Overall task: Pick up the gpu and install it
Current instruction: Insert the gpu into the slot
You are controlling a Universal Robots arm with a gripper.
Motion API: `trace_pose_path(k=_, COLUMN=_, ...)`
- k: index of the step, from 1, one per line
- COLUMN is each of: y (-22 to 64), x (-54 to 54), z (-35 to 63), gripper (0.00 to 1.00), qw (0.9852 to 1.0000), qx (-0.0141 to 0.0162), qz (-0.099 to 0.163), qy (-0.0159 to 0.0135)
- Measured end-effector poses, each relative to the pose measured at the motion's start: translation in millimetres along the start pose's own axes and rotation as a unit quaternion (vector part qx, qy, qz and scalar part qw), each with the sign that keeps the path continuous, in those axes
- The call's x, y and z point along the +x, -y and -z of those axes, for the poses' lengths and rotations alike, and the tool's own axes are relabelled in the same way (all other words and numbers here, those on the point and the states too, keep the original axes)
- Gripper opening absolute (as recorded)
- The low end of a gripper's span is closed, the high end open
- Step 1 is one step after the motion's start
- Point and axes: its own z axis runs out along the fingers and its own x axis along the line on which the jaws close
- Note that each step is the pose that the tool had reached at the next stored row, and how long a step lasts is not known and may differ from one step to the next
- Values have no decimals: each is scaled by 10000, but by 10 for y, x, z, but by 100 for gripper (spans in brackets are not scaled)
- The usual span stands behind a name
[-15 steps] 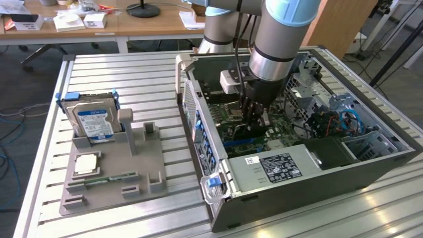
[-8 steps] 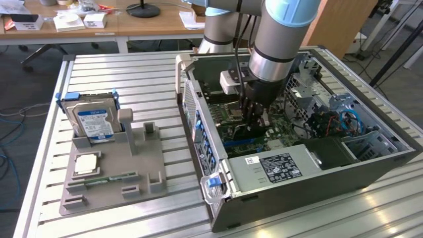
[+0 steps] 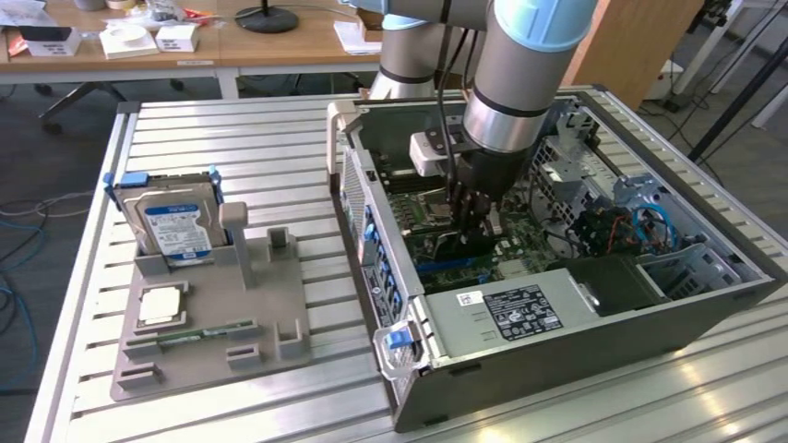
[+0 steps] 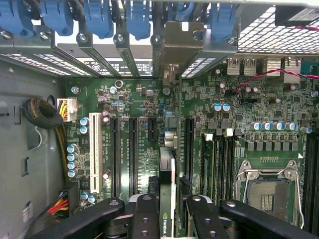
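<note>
1. Table (image 3: 246,138): slotted aluminium top carrying everything listed below.
2. Computer case (image 3: 615,355): dark tower lying on its side with the panel off, on the exterior view's right half of the table.
3. Robot arm (image 3: 523,83): grey and pale blue, reaching straight down into the open case.
4. Grey parts tray (image 3: 234,305): on the table to the exterior view's left of the case, apart from it.
5. Power supply (image 3: 511,309): silver box with a black label, in the near end of the case.
6. Motherboard (image 4: 144,104): green, on the case floor, with long black slots, one white slot (image 4: 94,154) and an empty processor socket (image 4: 269,191).
7. Hard drive (image 3: 176,231): blue-white label, standing upright in the far end of the tray.
8. Gpu (image 4: 167,189): inside the case, held on edge above the motherboard. In the wrist view it is seen edge-on, between two of the black slots. I cannot tell whether its lower edge has entered a slot.
9. End effector (image 4: 171,199): black fingers (image 4: 145,214) closed partway, one on each face of the gpu, gripping it.
10. Blue latches (image 4: 97,17): a row along the rear slot openings of the case.
11. Processor chip (image 3: 162,305): lying flat in the tray, in front of the hard drive.
12. Memory stick (image 3: 197,334): thin and green, in the tray just beside the chip.
</note>
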Motion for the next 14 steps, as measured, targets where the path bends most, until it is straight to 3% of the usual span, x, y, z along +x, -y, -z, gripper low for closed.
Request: trace_pose_path(k=14, y=0, x=0, z=-10, gripper=26, qw=10000, qx=1, qz=0, qy=1)
